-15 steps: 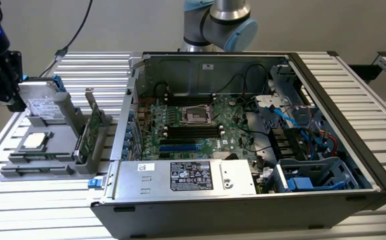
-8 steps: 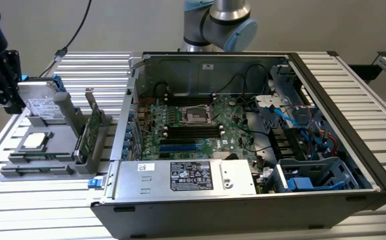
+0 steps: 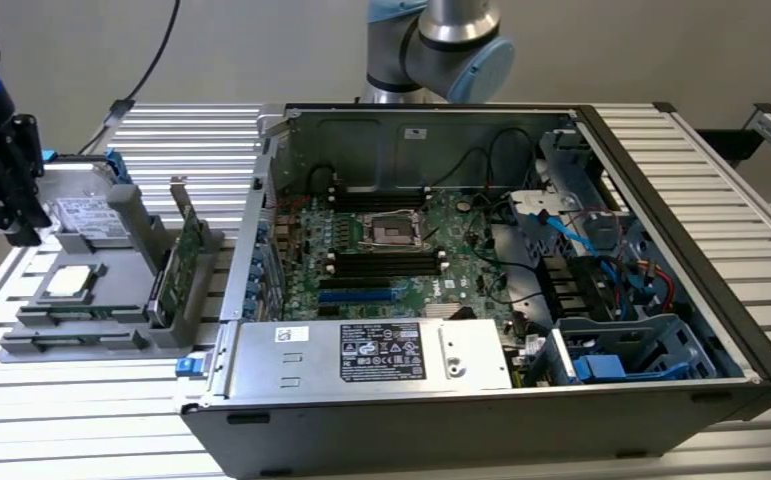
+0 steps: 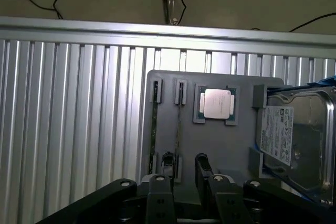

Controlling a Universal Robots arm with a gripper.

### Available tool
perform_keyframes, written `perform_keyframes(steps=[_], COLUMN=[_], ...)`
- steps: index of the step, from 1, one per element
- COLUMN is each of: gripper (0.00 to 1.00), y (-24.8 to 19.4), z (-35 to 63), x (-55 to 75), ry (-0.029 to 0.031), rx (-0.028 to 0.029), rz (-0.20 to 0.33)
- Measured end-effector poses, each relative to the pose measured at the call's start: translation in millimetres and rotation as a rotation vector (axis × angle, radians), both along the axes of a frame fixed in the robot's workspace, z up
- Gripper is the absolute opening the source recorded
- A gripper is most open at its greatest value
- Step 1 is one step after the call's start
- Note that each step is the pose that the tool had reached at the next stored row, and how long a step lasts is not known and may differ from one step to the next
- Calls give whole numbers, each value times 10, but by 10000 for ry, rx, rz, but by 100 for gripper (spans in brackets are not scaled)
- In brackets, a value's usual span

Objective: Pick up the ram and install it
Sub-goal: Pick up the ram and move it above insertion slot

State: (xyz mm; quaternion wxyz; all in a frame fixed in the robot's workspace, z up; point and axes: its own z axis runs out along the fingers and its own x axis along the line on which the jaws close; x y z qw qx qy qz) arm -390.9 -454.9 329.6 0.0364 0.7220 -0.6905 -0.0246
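Note:
Two thin green sticks stand on edge in slots of the grey parts tray; the ram is the one nearer the processor, and a second stick stands beside it. My gripper hovers over the tray with its dark fingers apart on either side of the ram's near end, open and holding nothing. In the exterior view the gripper hangs above that tray at the exterior view's left.
On the tray also lie a processor and a silver hard drive, with a tall green expansion card upright at its edge. The open computer case shows the motherboard's black memory slots. The slatted table surrounds the tray.

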Motion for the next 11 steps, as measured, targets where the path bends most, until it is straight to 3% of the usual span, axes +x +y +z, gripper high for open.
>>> perform_keyframes(steps=[11], gripper=[31], y=[-156], z=[-201], x=[-1], ry=[-1], rx=[0], rz=[20])
